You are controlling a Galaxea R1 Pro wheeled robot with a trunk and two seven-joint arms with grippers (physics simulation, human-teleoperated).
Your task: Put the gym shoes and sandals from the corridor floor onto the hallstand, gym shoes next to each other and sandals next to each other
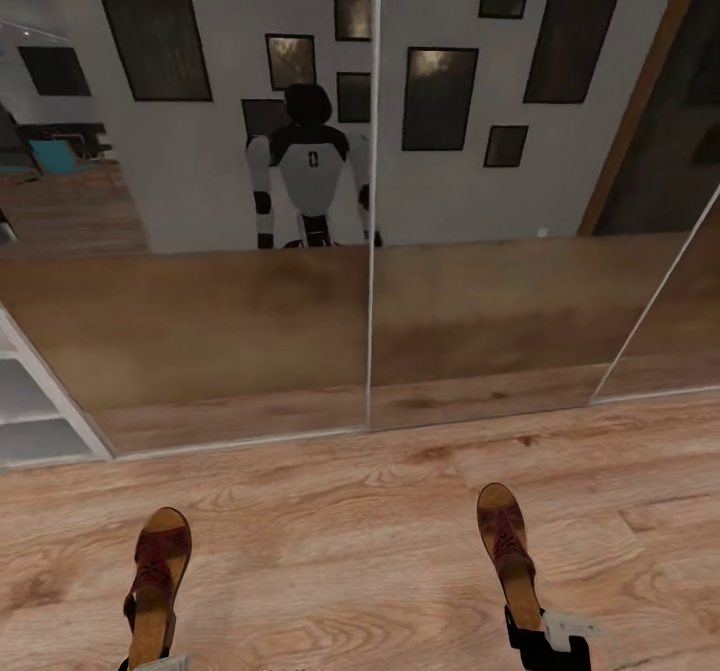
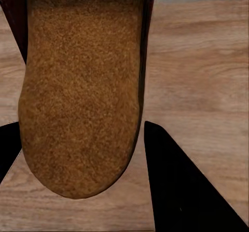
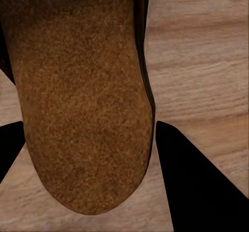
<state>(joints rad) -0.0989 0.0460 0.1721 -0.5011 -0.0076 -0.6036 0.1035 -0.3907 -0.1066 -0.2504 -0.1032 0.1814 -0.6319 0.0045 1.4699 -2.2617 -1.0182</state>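
Note:
I hold two dark brown strappy sandals over the corridor floor (image 1: 360,561), toes pointing at the mirrored doors. At the lower left, the left sandal (image 1: 157,586) has its heel in my left gripper (image 1: 150,663). The right sandal (image 1: 508,556) is held the same way by my right gripper (image 1: 540,639). In the left wrist view the tan insole (image 2: 78,97) fills the gap of the left gripper (image 2: 81,124), whose dark fingers (image 2: 181,190) press its sides. The right wrist view shows the other insole (image 3: 83,97) clamped in the right gripper (image 3: 89,123). The gym shoes are out of view.
Mirrored sliding doors (image 1: 370,251) stand straight ahead and reflect the robot (image 1: 308,166) and a wall of dark frames. A light grey-white shelved unit (image 1: 35,406) juts in at the left edge; I cannot tell whether it is the hallstand. Wood floor stretches between me and the doors.

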